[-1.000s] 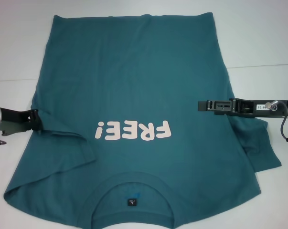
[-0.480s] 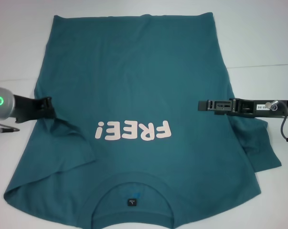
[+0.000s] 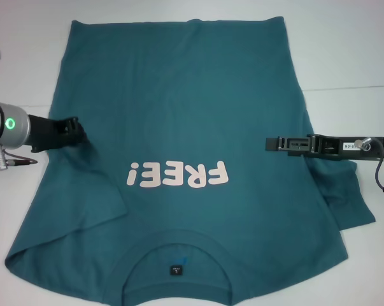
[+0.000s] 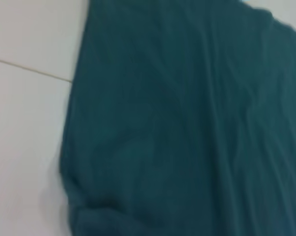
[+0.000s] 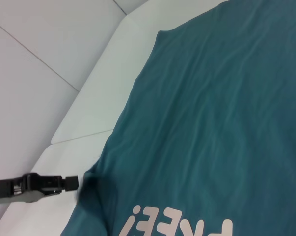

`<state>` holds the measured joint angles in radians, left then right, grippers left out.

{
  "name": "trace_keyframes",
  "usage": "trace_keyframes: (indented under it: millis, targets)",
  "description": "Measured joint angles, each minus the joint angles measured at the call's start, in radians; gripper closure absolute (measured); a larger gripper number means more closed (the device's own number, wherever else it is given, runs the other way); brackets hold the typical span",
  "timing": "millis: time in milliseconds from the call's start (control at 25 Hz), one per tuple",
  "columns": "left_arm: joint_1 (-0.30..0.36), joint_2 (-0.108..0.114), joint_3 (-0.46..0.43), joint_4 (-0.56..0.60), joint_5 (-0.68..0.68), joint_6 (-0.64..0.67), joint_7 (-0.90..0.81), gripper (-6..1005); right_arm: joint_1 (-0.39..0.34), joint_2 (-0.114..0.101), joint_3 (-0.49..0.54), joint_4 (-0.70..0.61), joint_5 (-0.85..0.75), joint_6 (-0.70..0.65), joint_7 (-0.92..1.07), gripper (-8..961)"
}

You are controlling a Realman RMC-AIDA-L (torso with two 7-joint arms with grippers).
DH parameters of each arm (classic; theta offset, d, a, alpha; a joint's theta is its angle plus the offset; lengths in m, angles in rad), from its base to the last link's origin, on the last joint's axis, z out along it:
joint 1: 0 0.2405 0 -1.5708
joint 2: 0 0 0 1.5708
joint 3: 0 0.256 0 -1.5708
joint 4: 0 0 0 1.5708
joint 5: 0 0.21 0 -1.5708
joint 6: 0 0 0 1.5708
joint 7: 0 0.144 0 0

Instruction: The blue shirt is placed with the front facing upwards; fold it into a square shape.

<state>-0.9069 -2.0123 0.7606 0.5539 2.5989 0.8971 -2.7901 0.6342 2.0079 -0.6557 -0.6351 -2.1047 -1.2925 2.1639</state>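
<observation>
Though creased, smooth teal blue shirt [image 3: 179, 127], squarish.

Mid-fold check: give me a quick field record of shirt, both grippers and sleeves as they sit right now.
shirt: blue shirt flat on white table, front up, collar nearest robot
lettering: pink FREE! on chest
left gripper: at shirt's left edge, by the sleeve; grip unclear
right gripper: over shirt's right side
right sleeve: lies out to the side
fold: not yet square

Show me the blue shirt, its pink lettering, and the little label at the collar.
blue shirt [image 3: 179, 95], head view, plain cloth of the body.
pink lettering [image 3: 179, 174], head view, middle of the word.
label [image 3: 176, 270], head view, dark tag inside the collar.
</observation>
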Motion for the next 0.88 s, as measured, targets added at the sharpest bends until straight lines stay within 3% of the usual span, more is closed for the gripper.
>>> trace_keyframes:
  millis: [280,560,600,640,760,880]
  targets:
    - [0.027,0.004,-0.05,-0.008,-0.21,0.011,0.145,810,-0.001,0.0,-0.001,0.002,-0.001,0.002,-0.001,39]
    - [0.058,0.015,-0.049,0.013,-0.223,0.076,0.156,553,0.004,0.0,0.001,0.002,0.001,0.0,-0.001,39]
    - [0.075,0.016,-0.05,0.042,-0.224,0.136,0.181,513,0.004,0.0,0.002,0.002,0.001,-0.002,-0.001,39]
    - [0.093,0.016,-0.05,0.071,-0.231,0.194,0.223,276,0.005,0.0,0.004,0.002,0.001,-0.005,-0.001,39]
    - [0.141,0.006,-0.05,0.138,-0.274,0.338,0.377,277,0.005,0.0,0.005,0.001,0.002,-0.008,-0.004,39]
    - [0.208,-0.022,-0.05,0.237,-0.337,0.489,0.539,278,0.004,0.0,0.006,0.0,0.006,-0.009,-0.018,39]
